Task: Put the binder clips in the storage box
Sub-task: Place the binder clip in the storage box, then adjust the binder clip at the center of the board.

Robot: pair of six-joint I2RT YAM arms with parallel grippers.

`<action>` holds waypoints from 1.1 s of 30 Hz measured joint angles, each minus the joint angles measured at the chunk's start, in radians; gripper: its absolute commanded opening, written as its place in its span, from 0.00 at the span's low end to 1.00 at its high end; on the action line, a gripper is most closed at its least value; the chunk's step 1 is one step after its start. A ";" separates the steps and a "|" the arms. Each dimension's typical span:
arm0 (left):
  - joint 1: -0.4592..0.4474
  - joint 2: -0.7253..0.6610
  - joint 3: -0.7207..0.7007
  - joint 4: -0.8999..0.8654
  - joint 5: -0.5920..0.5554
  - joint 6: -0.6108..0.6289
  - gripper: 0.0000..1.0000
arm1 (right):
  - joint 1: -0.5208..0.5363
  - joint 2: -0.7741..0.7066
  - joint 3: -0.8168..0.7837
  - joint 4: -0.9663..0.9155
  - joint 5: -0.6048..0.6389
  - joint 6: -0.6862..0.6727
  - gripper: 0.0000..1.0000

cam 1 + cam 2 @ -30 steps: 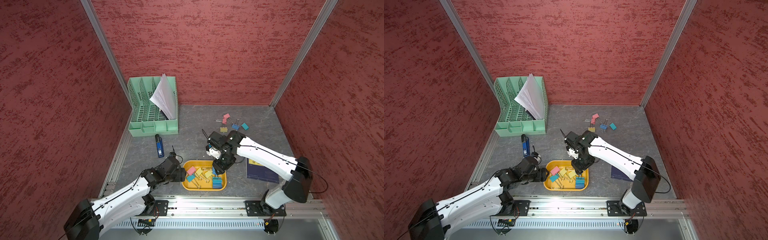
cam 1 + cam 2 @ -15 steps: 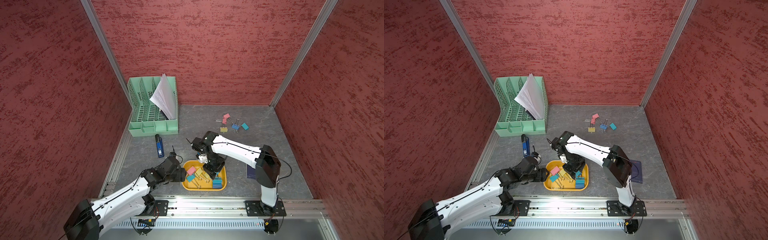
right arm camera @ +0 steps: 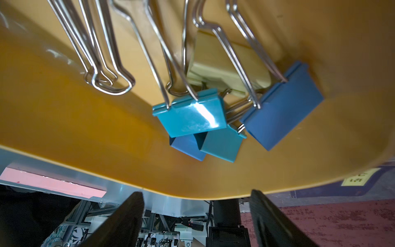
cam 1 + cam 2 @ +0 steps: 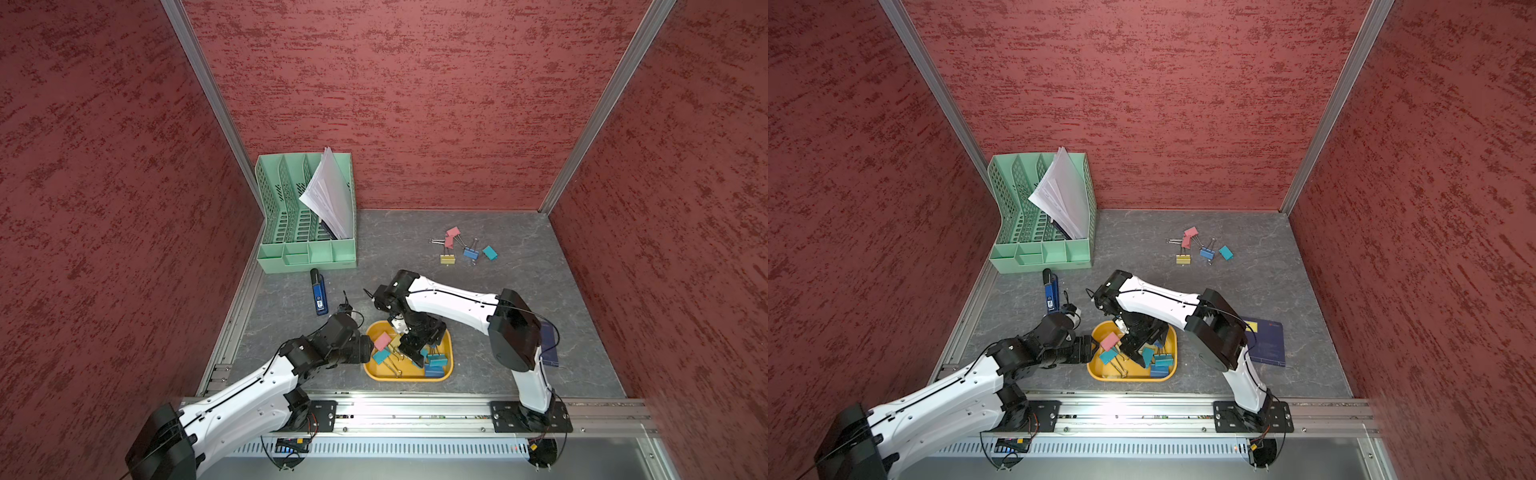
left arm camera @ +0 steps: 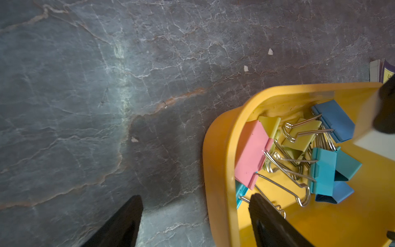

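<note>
At the front rail, in both top views: storage box (image 4: pixel 409 377) (image 4: pixel 1129 377) sits on the surface (image 4: pixel 519 291) with a heap of binder clips (image 4: pixel 382 341) (image 4: pixel 1109 341) inside. Five loose binder clips (image 4: pixel 468 252) (image 4: pixel 1206 252) lie well apart from it, toward the back wall. Right hand (image 4: pixel 417 357) hangs over the box, left hand (image 4: pixel 365 348) at the rim nearest its arm.

Left wrist: left hand (image 5: pixel 195 196) fingers apart, straddling the box wall (image 5: pixel 218 149), one inside, one outside, with a gap on the outer side.

Right wrist: right hand (image 3: pixel 195 192) fingers apart, nothing between them; blue, teal and yellow clips (image 3: pixel 190 116) lie in the box (image 3: pixel 85 139) close by.
</note>
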 measured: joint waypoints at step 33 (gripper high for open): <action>0.004 -0.049 0.000 0.000 0.000 0.002 0.83 | -0.970 -0.013 0.009 0.702 0.105 0.240 0.64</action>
